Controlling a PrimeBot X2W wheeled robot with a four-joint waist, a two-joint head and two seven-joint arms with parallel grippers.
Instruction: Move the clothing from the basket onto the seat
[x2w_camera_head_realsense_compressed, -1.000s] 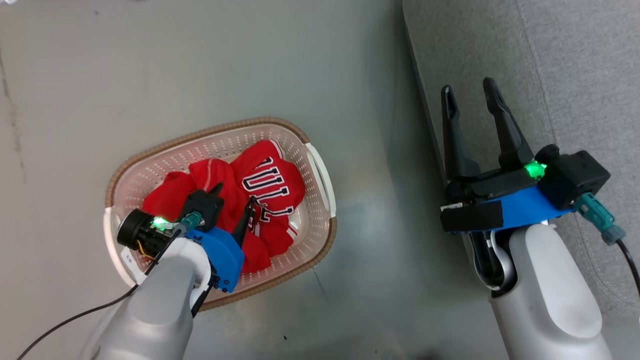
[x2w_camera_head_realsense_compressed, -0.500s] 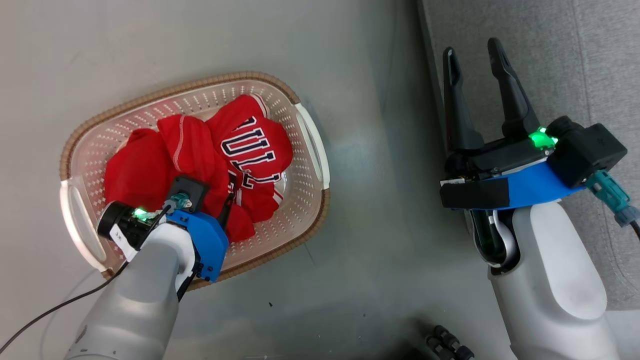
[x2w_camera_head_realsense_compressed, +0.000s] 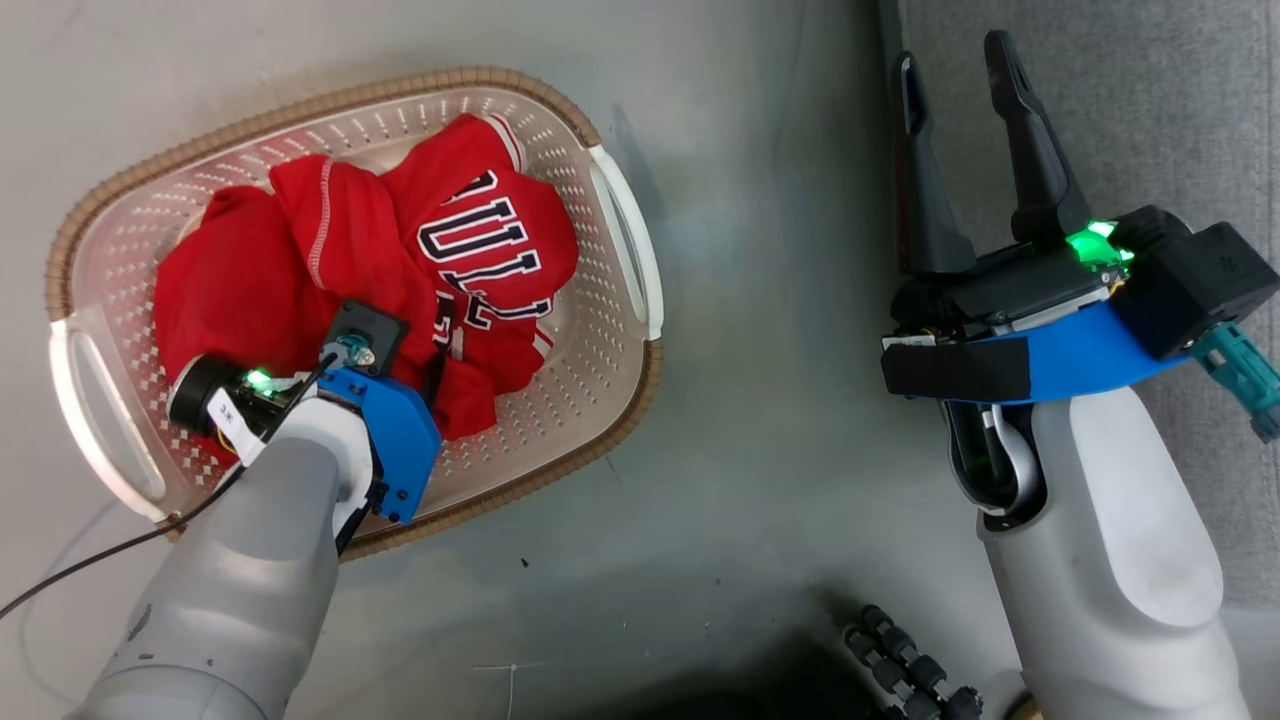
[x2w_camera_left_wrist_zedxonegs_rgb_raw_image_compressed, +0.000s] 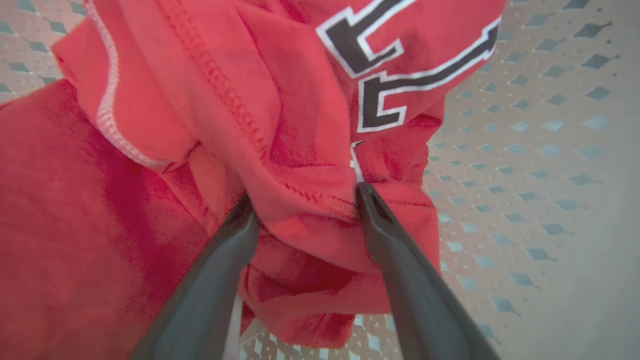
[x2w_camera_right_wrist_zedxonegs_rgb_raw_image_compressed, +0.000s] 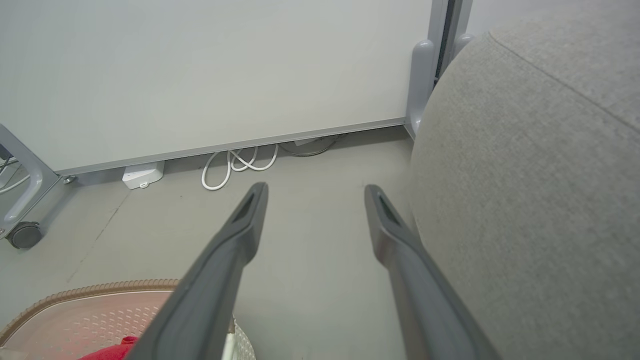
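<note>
Bright, even light casts soft shadows (wrist views warp at edges).

The left forearm (x2w_camera_head_realsense_compressed: 240, 600) reaches up from the lower left with its wrist bent steeply downward, its jaws spread wide and both dark fingers (x2w_camera_left_wrist_zedxonegs_rgb_raw_image_compressed: 210, 280) pointing down. The right forearm (x2w_camera_head_realsense_compressed: 1100, 540) stands at the lower right, its jaws wide apart and empty, long fingers (x2w_camera_head_realsense_compressed: 1035, 150) pointing forward.

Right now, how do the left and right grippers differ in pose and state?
The left gripper points down into the basket; the right gripper hangs above the floor beside the seat. The left gripper's fingers straddle a fold of the clothing; the right gripper has nothing between its fingers. Both stand open.
</note>
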